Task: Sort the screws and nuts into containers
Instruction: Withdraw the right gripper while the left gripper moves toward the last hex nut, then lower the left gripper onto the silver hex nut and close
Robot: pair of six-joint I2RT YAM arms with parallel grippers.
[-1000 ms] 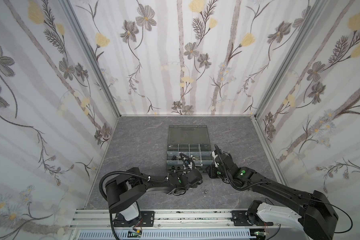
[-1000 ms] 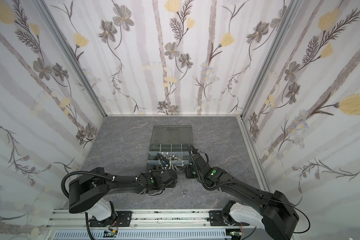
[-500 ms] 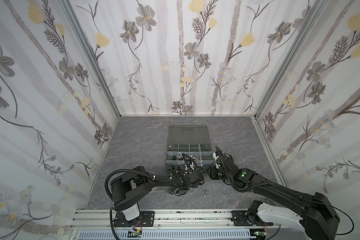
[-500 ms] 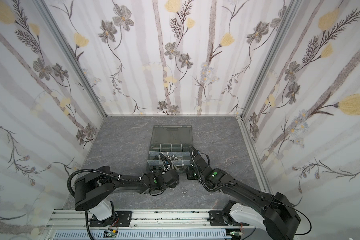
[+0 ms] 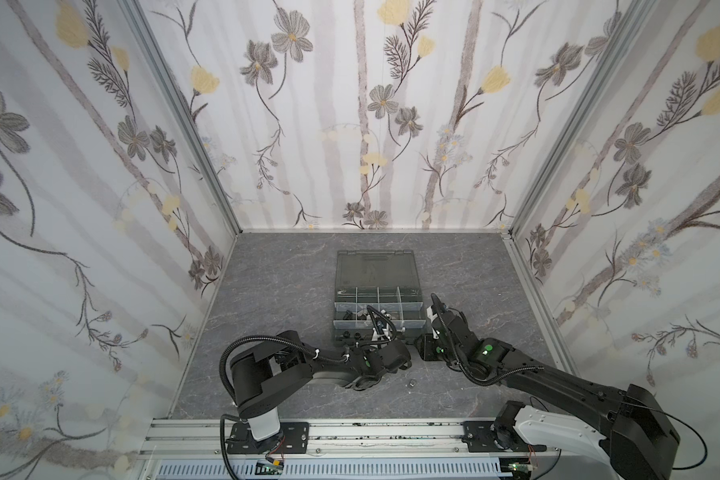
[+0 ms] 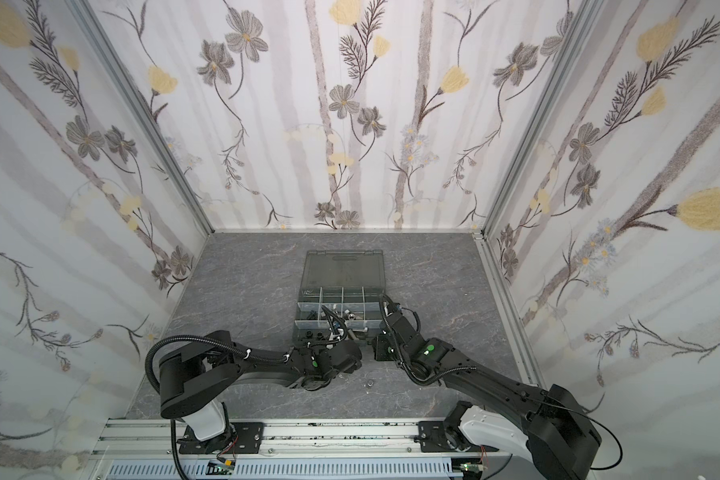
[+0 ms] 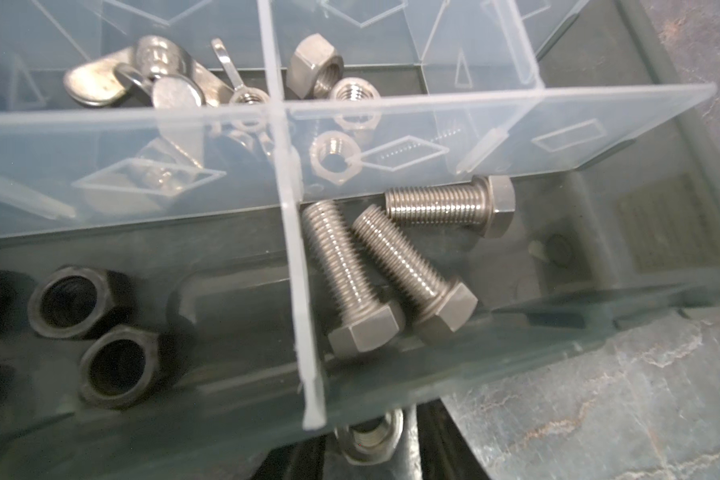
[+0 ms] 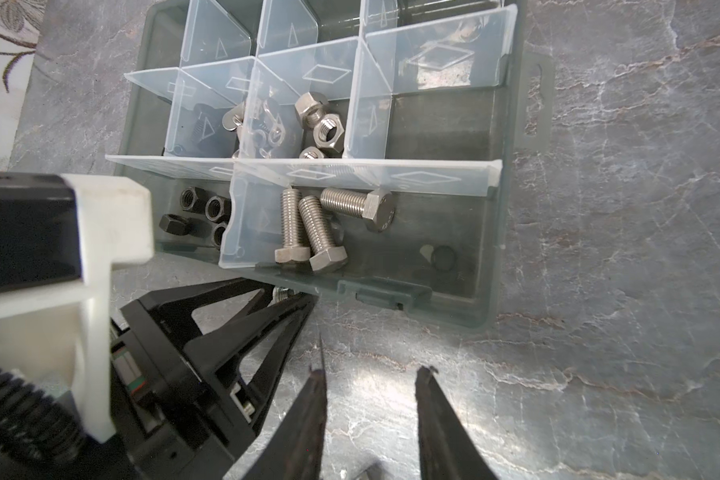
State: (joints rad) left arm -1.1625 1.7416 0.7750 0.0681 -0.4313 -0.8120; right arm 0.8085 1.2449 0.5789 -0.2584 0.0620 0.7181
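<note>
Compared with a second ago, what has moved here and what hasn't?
The left arm reached further right, toward the organizer box. The left gripper now has a silver hex nut between its fingertips, just outside the box's front wall. The earlier views are too small to show whether that grasp is new. The right gripper, which is open, the box and the loose metal piece stayed put.

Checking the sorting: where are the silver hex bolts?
The silver hex bolts lie in the organizer box's row nearest the robot, right of the black nuts across a clear divider; both wrist views show them.
</note>
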